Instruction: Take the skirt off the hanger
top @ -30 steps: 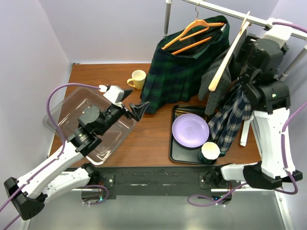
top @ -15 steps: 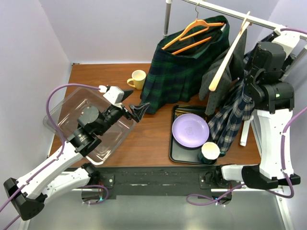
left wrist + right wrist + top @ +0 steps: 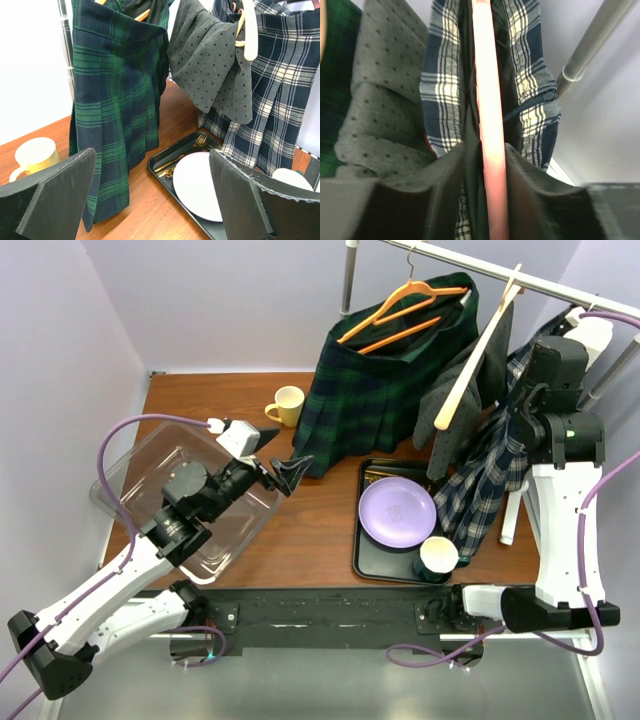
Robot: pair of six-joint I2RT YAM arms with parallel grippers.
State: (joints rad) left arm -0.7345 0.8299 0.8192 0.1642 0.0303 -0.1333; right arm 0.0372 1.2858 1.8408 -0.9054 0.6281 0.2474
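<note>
A navy-and-white plaid skirt (image 3: 488, 475) hangs at the right on a pink hanger (image 3: 487, 100). It also shows in the right wrist view (image 3: 440, 100) and the left wrist view (image 3: 280, 90). My right gripper (image 3: 482, 155) is closing on the pink hanger and the skirt's dark lining, high up by the rail (image 3: 480, 268). In the top view the skirt's cloth hides its fingers. My left gripper (image 3: 283, 472) is open and empty above the table, left of the green plaid skirt (image 3: 385, 390). Its fingers (image 3: 60, 195) frame the tray.
The green plaid skirt hangs on an orange hanger (image 3: 400, 310). A grey dotted skirt (image 3: 450, 430) hangs on a wooden hanger (image 3: 478, 350). A black tray (image 3: 372, 558) holds a purple plate (image 3: 397, 512) and a cup (image 3: 438, 558). A yellow mug (image 3: 287, 405) and a clear tub (image 3: 150, 470) stand at the left.
My right wrist has moved down, now closing on the hanger, and the navy plaid skirt has shifted with it. The left arm has not moved.
</note>
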